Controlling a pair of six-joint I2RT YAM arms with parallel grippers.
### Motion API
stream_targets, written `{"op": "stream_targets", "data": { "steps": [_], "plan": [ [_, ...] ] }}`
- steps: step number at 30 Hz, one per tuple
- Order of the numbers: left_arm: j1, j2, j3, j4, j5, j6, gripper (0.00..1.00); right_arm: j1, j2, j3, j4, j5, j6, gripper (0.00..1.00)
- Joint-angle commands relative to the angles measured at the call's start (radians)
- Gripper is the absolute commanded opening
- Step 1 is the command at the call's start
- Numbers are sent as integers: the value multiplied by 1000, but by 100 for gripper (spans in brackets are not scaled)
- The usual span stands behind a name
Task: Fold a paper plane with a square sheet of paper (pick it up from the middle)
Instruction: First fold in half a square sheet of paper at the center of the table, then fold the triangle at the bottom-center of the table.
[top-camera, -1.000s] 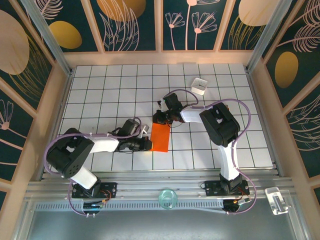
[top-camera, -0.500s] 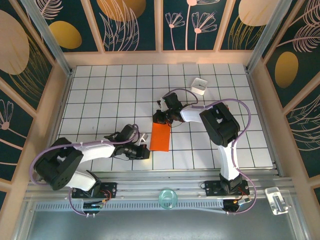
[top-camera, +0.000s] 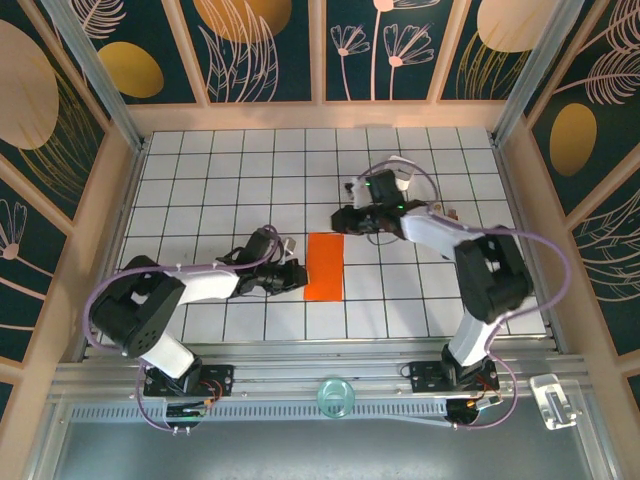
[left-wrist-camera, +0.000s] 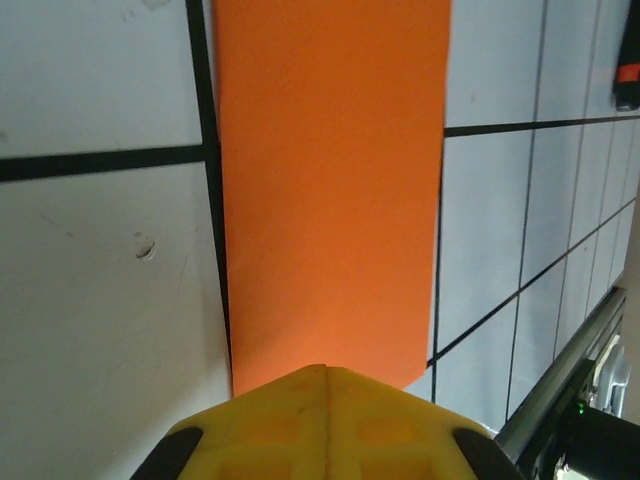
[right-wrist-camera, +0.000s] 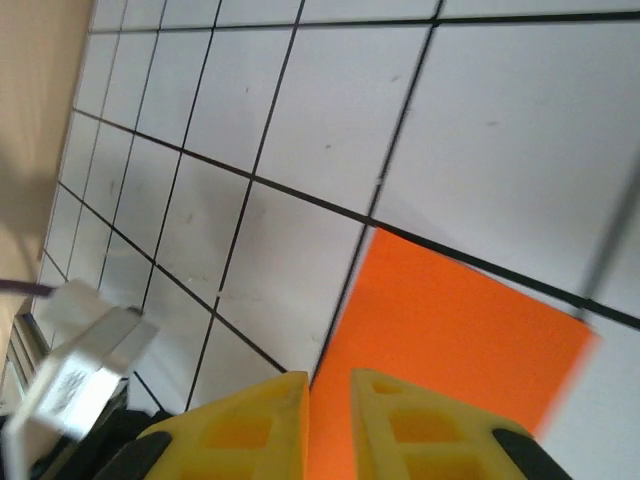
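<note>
Just one folded orange sheet (top-camera: 323, 266) — two claws, left (top-camera: 297, 277) and right (top-camera: 343, 218).

Bright even light, blurred wrist views

The work surface was a white tabletop (top-camera: 200, 190) ruled into square tiles by thin black grid lines and fenced by pale wooden rails. A bright orange-red sheet of paper (top-camera: 324, 266), folded into a narrow upright rectangle about one tile wide and two tiles long, lay flat on it near the middle. In the left wrist view the sheet (left-wrist-camera: 330, 190) rested flush against the tiles. A small white box (top-camera: 399, 171) stood farther back, well apart from the paper.
</note>
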Motion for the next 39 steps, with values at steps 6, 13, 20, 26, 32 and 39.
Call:
{"op": "stream_targets", "data": {
  "steps": [6,13,20,26,32,39],
  "plan": [
    [-96,38,-49,107,8,-104,7,-64,-136,-166,-71,67,6,19],
    [-110,-83,-22,183,17,-142,23,-49,-207,-234,-72,95,33,21],
    [67,63,169,-17,-68,13,8,22,-295,-332,-14,168,120,25],
    [72,236,321,-95,-55,106,2,77,-312,-372,11,204,169,27],
    [90,293,354,-126,-62,138,0,126,-306,-419,47,196,212,29],
    [93,314,317,-108,-54,136,0,194,-286,-450,112,176,281,30]
  ]
}}
